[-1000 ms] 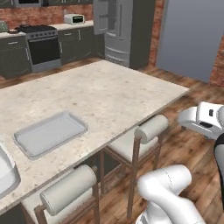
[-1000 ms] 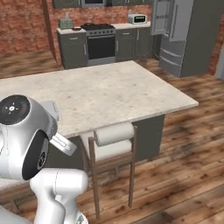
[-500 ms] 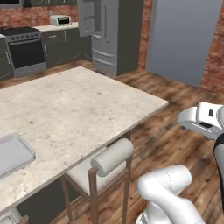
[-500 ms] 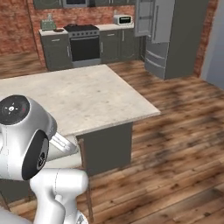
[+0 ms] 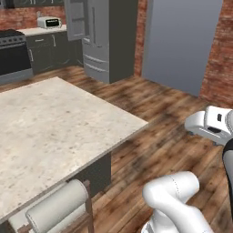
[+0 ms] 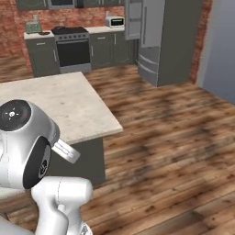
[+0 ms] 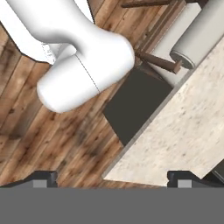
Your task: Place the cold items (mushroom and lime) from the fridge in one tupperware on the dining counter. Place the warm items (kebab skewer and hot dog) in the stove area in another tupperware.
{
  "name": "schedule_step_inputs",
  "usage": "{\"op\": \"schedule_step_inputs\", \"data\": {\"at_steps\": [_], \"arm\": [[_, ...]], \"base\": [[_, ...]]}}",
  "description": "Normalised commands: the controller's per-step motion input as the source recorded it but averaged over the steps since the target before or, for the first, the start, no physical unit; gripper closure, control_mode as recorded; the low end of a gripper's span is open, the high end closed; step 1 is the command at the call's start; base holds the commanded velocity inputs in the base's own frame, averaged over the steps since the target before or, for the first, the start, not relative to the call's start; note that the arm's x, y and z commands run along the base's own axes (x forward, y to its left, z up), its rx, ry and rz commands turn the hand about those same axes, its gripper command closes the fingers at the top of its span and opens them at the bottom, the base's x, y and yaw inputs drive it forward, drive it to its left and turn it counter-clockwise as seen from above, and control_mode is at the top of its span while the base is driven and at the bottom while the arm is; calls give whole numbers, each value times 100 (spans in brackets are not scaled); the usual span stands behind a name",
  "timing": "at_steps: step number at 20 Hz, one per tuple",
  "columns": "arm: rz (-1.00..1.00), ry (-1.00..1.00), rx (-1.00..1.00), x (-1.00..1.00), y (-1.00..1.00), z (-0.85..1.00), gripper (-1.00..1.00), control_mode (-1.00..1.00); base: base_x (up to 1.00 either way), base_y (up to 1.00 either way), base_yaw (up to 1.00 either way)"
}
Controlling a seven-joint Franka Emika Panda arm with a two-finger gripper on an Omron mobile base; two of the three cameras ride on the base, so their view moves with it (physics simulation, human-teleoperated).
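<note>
The dining counter (image 5: 50,127) (image 6: 59,101) is a pale stone island on my left; its corner also shows in the hand view (image 7: 183,131). The grey fridge (image 5: 102,36) (image 6: 158,41) stands across the wooden floor, and one of its upper doors looks swung open. The stove (image 5: 13,54) (image 6: 71,46) sits along the back wall to the left of the fridge. My gripper (image 7: 113,178) is open, its fingertips (image 7: 43,177) wide apart with nothing between them, hanging over the floor beside the counter's corner. The mushroom, lime, kebab skewer, hot dog and tupperware are out of view.
A stool with a padded roll back (image 5: 57,209) (image 7: 192,39) is tucked under the counter's near edge. A small white appliance (image 5: 49,22) (image 6: 114,21) sits on the back worktop. Open wooden floor (image 6: 174,137) stretches towards the fridge, beside a tall grey panel (image 5: 182,41).
The base has turned right, so the whole scene slid left in both base views. The flat container on the counter passed out of view. The gripper stayed open.
</note>
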Motion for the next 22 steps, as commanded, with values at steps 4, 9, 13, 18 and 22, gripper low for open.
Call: {"op": "schedule_step_inputs", "data": {"at_steps": [4, 9, 13, 18, 22], "arm": [[0, 0, 0, 0, 0, 0, -100, 100], [0, 0, 0, 0, 0, 0, -100, 100], [0, 0, 0, 0, 0, 0, -100, 100], [0, 0, 0, 0, 0, 0, -100, 100], [0, 0, 0, 0, 0, 0, -100, 100]], "base": [[55, -100, 0], [79, -100, 2], [100, -100, 5], [100, -89, 20], [100, -59, 33]]}}
